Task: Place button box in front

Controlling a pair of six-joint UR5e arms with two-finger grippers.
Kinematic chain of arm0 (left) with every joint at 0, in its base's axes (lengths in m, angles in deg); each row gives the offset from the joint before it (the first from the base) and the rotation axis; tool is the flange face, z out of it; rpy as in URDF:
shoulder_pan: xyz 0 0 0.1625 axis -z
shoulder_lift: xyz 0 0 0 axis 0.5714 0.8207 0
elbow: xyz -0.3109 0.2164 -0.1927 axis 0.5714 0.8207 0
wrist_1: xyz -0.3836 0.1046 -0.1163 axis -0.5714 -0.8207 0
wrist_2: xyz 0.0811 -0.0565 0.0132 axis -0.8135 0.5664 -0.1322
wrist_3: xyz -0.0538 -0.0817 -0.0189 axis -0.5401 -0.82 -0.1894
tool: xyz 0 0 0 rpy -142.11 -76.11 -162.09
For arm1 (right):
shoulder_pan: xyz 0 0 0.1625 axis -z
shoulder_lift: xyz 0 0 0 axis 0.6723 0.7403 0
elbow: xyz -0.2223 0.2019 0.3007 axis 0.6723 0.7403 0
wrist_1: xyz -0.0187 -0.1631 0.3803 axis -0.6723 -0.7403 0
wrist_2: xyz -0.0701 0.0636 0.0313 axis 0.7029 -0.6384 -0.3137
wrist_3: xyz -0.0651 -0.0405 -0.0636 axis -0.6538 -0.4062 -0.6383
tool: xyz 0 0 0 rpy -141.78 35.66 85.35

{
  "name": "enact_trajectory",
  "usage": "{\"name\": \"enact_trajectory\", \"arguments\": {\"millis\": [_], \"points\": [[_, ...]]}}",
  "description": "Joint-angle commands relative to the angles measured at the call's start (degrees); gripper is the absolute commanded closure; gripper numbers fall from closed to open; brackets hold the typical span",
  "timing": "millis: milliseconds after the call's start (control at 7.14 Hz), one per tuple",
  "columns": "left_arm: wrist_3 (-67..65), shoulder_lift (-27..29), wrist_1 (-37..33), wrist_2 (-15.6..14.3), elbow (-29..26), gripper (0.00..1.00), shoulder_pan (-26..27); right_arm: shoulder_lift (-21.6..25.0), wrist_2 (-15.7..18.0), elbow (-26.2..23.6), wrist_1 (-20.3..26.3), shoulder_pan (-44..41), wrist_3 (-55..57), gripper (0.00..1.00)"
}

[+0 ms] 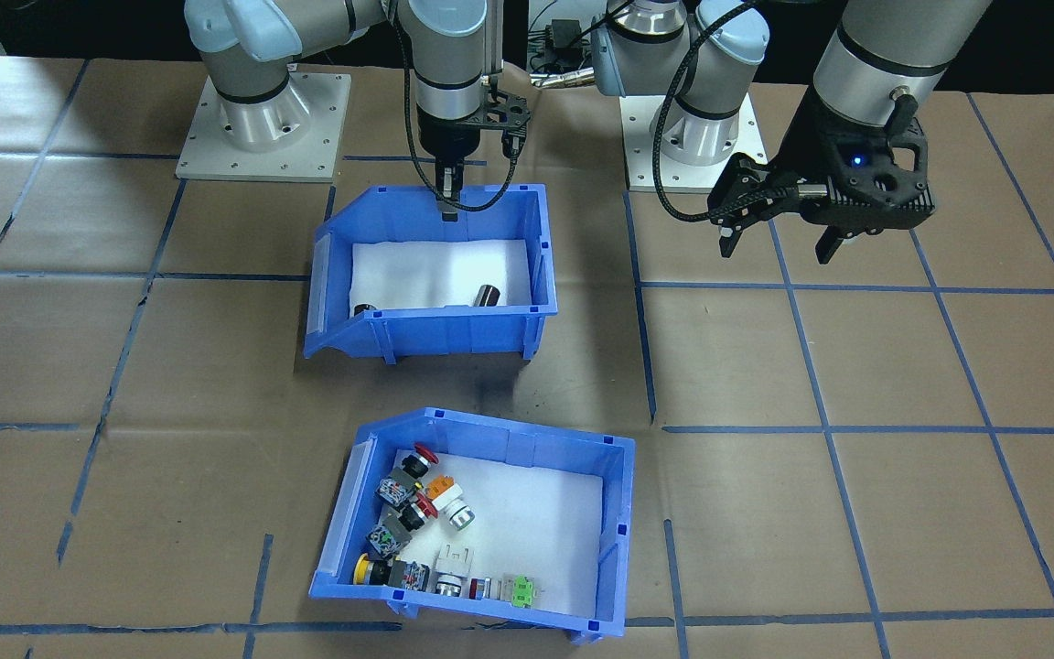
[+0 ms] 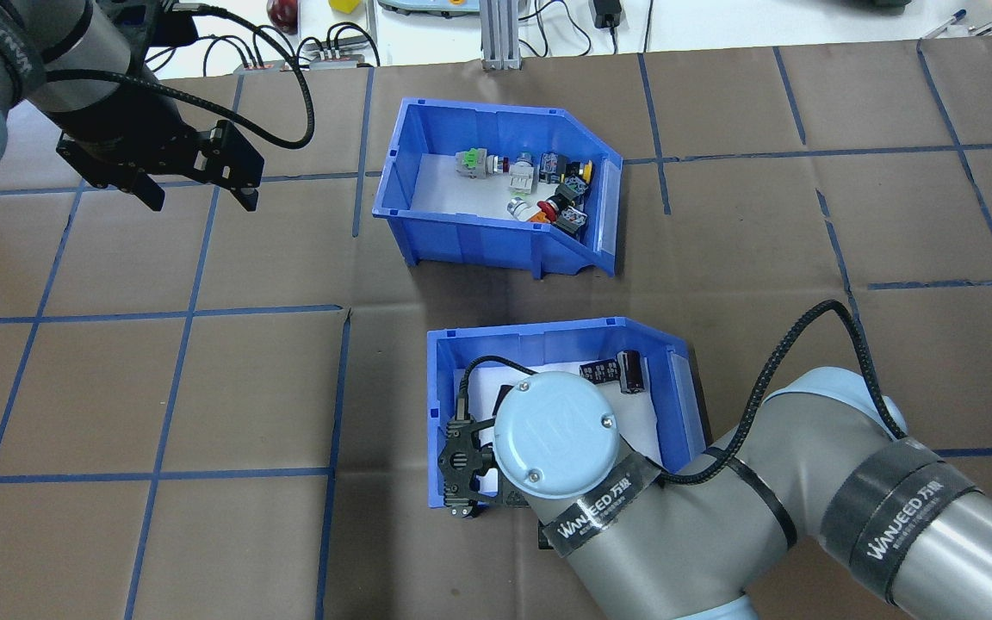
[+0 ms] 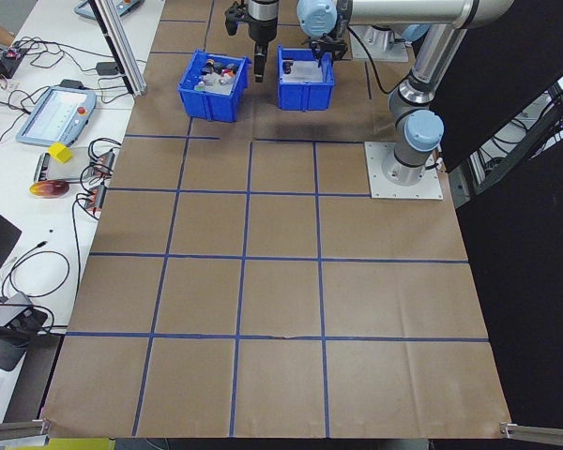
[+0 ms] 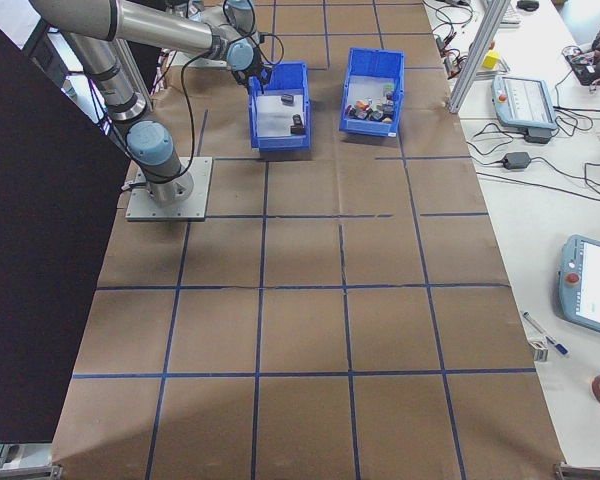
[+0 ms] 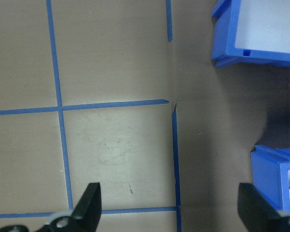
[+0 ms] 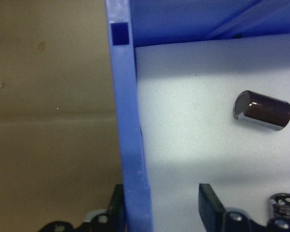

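Left gripper [image 2: 199, 191] hangs over bare table paper [image 2: 203, 387], fingers spread, holding nothing. Button box [image 2: 496, 194] sits far side of table, beyond cylinder bin [image 2: 561, 344]. Right gripper [image 6: 159, 212] straddles cylinder bin's near wall, one finger each side, not clamped.

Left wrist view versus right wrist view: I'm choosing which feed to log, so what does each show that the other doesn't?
Only the left wrist view shows the open left gripper over bare taped table and a corner of the button box. Only the right wrist view shows the right gripper straddling the cylinder bin's wall and a black cylinder. Both show that cylinder bin.
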State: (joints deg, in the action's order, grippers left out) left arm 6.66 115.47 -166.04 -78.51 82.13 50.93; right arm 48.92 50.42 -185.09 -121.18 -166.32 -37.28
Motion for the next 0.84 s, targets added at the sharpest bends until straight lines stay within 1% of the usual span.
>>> {"name": "enact_trajectory", "arguments": {"millis": [0,140,280,420,560,700], "points": [[0.0,-0.17,0.0,0.14,-0.01,0.01,0.0,1.65,0.33,3.34,0.42,0.23,0.91,0.0],[0.0,-0.35,0.0,0.14,0.08,0.01,0.0,2.71,0.24,6.33,2.69,0.93,0.92,0.0],[0.0,-0.35,0.0,0.14,0.08,0.01,0.0,2.72,0.24,9.32,4.54,2.16,1.27,0.0],[0.0,-0.35,0.0,0.14,0.08,0.01,0.0,2.63,0.24,11.7,5.43,6.52,3.53,0.0],[0.0,-0.35,0.09,0.14,0.08,0.01,0.0,2.98,-0.63,14.07,9.96,12.74,9.12,0.0],[0.0,-0.35,0.09,0.14,0.08,0.01,0.0,2.81,-3.6,17.4,15.4,17.94,14.23,0.0]]}}
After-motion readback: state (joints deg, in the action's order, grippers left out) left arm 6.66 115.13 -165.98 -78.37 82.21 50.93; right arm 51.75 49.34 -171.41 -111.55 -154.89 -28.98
